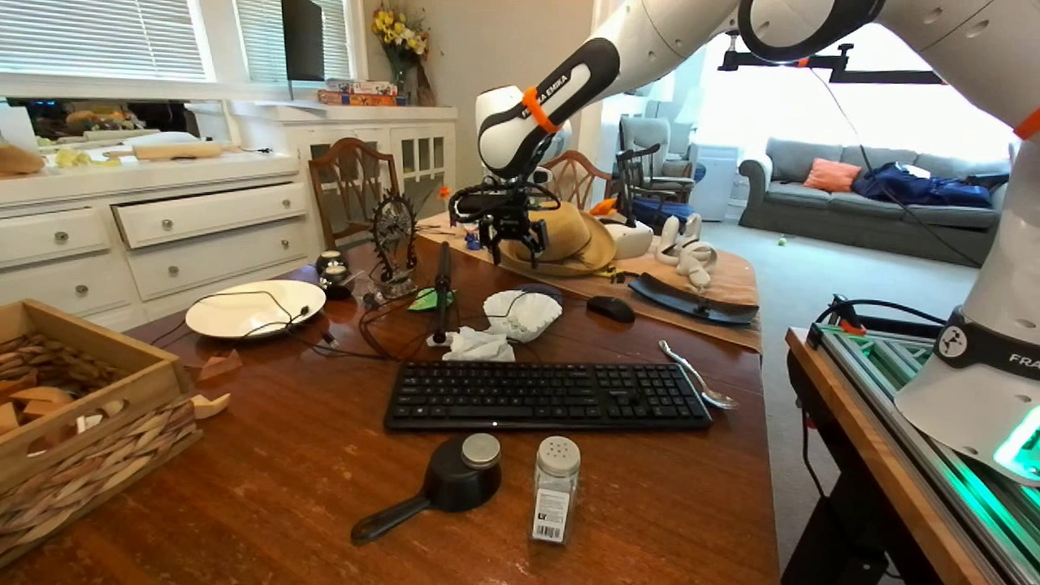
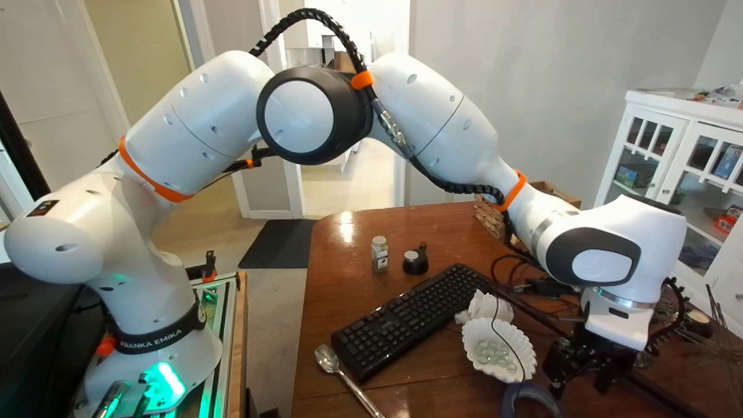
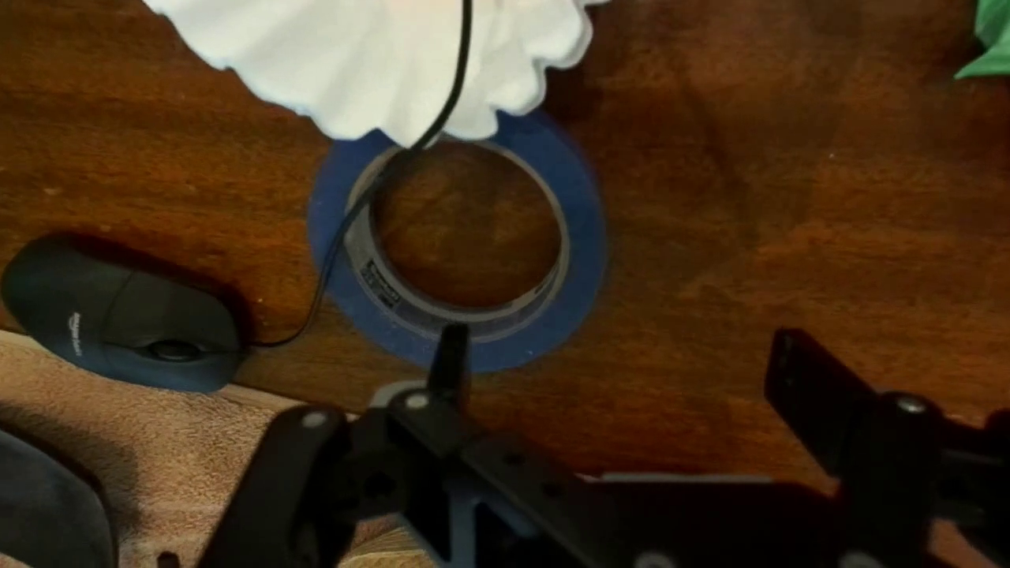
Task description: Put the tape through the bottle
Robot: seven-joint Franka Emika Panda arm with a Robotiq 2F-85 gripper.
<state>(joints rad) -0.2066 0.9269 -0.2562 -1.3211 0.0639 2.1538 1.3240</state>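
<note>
The tape (image 3: 582,237) is a blue ring lying flat on the wooden table. In the wrist view the white fluted bowl overlaps its upper edge and a thin black cable crosses it. The tape shows partly in both exterior views (image 1: 543,289) (image 2: 509,400). The bottle (image 1: 554,496) is a small upright clear shaker with a grey-white cap and pale label; it also stands far from the gripper in an exterior view (image 2: 379,255). My gripper (image 3: 621,343) is open and empty above the table, its left finger over the tape's lower rim in the wrist view. It shows in both exterior views (image 1: 515,255) (image 2: 579,388).
A black scoop (image 1: 459,479) with a round lid on it stands beside the bottle. A keyboard (image 1: 548,396) lies between bottle and tape, with a spoon beside the keyboard. The fluted bowl (image 3: 379,63), mouse (image 3: 118,315) and cable (image 3: 319,288) are close to the tape.
</note>
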